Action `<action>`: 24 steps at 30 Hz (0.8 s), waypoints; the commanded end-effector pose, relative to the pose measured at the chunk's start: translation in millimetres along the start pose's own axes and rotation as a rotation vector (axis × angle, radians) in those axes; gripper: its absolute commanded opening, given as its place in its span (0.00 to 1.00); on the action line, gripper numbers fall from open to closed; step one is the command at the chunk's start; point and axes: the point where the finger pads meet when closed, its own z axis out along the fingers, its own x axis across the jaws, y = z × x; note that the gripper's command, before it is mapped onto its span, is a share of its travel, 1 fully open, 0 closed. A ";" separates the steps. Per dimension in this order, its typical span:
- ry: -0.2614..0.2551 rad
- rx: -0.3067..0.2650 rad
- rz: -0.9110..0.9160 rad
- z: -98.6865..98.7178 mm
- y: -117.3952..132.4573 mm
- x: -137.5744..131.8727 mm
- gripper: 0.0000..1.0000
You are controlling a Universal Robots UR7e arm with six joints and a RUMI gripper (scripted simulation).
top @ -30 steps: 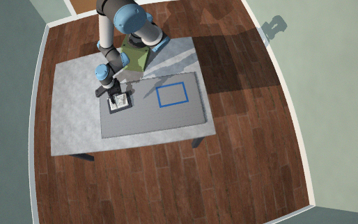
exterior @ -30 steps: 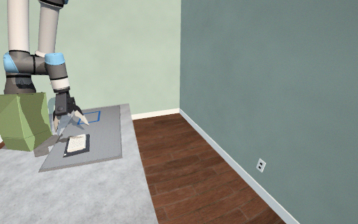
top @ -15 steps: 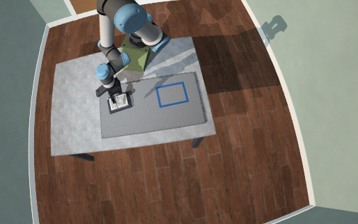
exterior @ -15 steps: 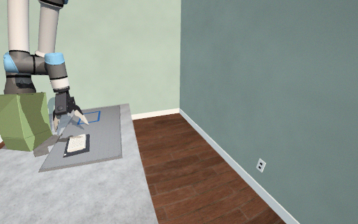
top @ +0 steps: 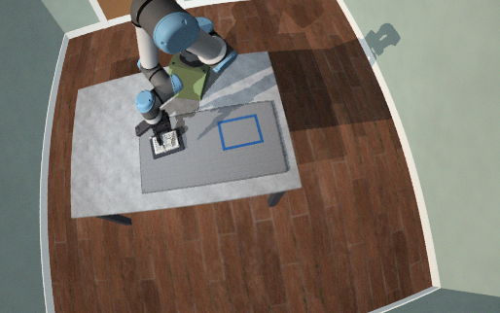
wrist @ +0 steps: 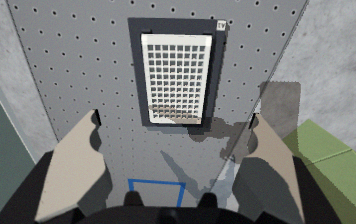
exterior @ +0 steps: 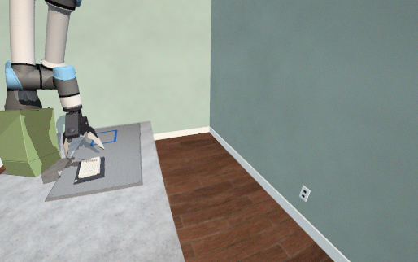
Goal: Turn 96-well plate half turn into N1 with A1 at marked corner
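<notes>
The white 96-well plate (top: 172, 143) (exterior: 89, 167) (wrist: 176, 77) lies flat in the dark plate nest N1 (top: 154, 155) (exterior: 87, 179) (wrist: 135, 75) on the grey perforated board. In the wrist view the nest's A1 label (wrist: 221, 24) is at its top right corner. I cannot make out the plate's cut corner. My gripper (top: 161, 135) (exterior: 84, 151) (wrist: 175, 112) is open wide and empty. It hangs a short way above the plate, with its fingers apart from it.
The perforated board (top: 219, 165) (exterior: 122, 163) (wrist: 75, 60) lies on the grey table (top: 107, 121) (exterior: 81, 228). A blue rectangle outline (top: 237, 118) (exterior: 115, 136) (wrist: 155, 182) is marked on the board beyond the nest. The green arm pedestal (top: 190, 80) (exterior: 24, 138) (wrist: 315, 145) stands beside the board.
</notes>
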 end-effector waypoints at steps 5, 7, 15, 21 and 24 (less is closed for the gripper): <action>-0.003 0.005 -0.003 16.7 -2.4 -2.4 1.00; -0.003 0.005 -0.003 20.0 -2.4 -2.4 1.00; -0.003 0.005 -0.003 30.1 -2.4 -2.4 1.00; -0.003 0.005 -0.003 40.1 -2.5 -2.4 1.00; -0.003 0.005 -0.003 45.1 -2.5 -2.4 1.00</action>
